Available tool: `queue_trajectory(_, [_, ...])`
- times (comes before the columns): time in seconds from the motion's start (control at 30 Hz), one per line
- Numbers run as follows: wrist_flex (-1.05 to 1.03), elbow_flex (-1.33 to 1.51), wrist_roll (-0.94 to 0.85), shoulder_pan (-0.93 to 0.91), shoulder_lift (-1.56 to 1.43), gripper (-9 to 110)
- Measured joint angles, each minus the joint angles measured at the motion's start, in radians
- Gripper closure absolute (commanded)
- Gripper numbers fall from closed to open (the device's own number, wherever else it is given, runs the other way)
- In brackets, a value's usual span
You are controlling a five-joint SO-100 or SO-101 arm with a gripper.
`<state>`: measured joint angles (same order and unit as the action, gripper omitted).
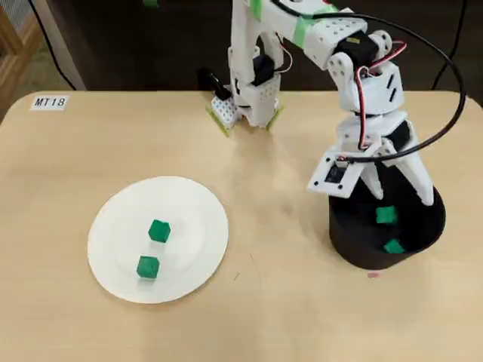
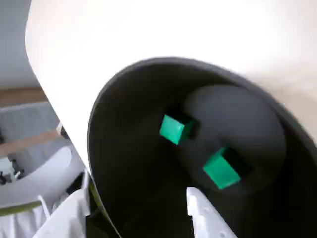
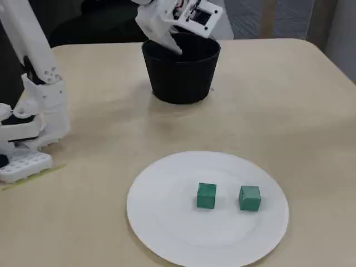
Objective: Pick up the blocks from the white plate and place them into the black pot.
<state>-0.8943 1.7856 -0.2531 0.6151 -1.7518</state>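
Beige table (image 1: 287, 317), fingers (image 2: 143, 213) spread apart, empty, over black pot (image 1: 355, 245) with two blocks (image 2: 174, 129)

One printed label on the counter

In the overhead view, a small white rectangular paper tag (image 1: 50, 102) lies flat near the far left corner of the pale wooden counter (image 1: 287, 317), and it reads "MT18" in dark capital letters and digits. No other writing, brand mark or number can be read in the overhead, wrist or fixed views.
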Motion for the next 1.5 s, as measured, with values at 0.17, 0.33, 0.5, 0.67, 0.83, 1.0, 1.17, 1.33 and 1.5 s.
queue_trajectory(0.17, [-0.077,-0.101,-0.015,-0.126,0.000,104])
queue_trajectory(0.33, [-0.109,-0.216,0.083,-0.347,0.000,104])
queue_trajectory(0.5, [-0.169,-0.239,0.380,-0.615,0.000,104])
queue_trajectory(0.67, [-0.267,-0.241,0.721,-0.775,0.021,104])
queue_trajectory(0.83, [-0.290,-0.259,0.954,-0.828,0.094,104])
queue_trajectory(1.0, [-0.327,-0.348,1.023,-0.884,0.199,104])
queue_trajectory(1.17, [-0.347,-0.371,1.112,-0.950,0.247,104])
queue_trajectory(1.33, [-0.400,-0.371,1.198,-1.015,0.281,104])
queue_trajectory(1.5, [-0.416,-0.371,1.319,-1.012,0.328,104])
